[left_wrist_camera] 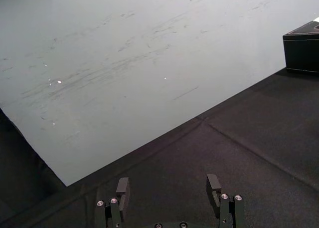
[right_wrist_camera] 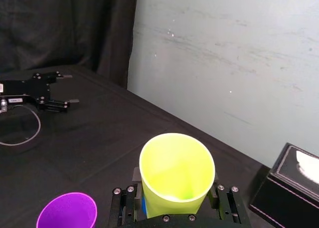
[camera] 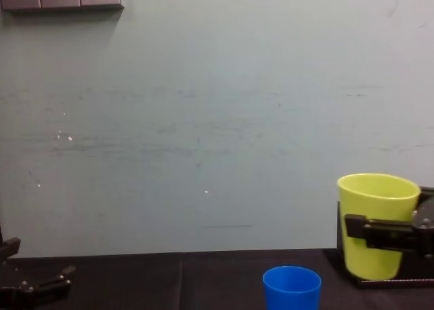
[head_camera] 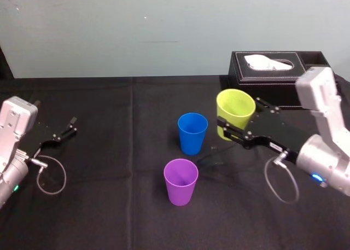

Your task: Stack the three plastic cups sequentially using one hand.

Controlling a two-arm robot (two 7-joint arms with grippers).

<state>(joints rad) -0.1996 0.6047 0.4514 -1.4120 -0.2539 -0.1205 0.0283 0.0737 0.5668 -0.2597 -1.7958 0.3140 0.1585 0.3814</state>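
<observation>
While right hand (head_camera: 239,117) grips tapered lime cup (head_camera: 235,103), smooth blue cup (head_camera: 192,134), purple cup (head_camera: 181,182) stand apart; left hand (head_camera: 70,127) open.

On desk (head_camera: 109,151): held cup (head_camera: 235,105) in right pincer (head_camera: 240,118), right of centre, tissue box (head_camera: 279,69) behind it at far right. middle cup (head_camera: 192,133) just left of held cup; near cup (head_camera: 181,181) before it. left pincer (head_camera: 64,131) far left, well apart

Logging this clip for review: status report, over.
Right gripper jaws shut on yellow-green cup, upright. Left gripper parked left, jaws open. Blue cup, purple cup standing apart, unstacked. Tissue box behind, not blocking.
</observation>
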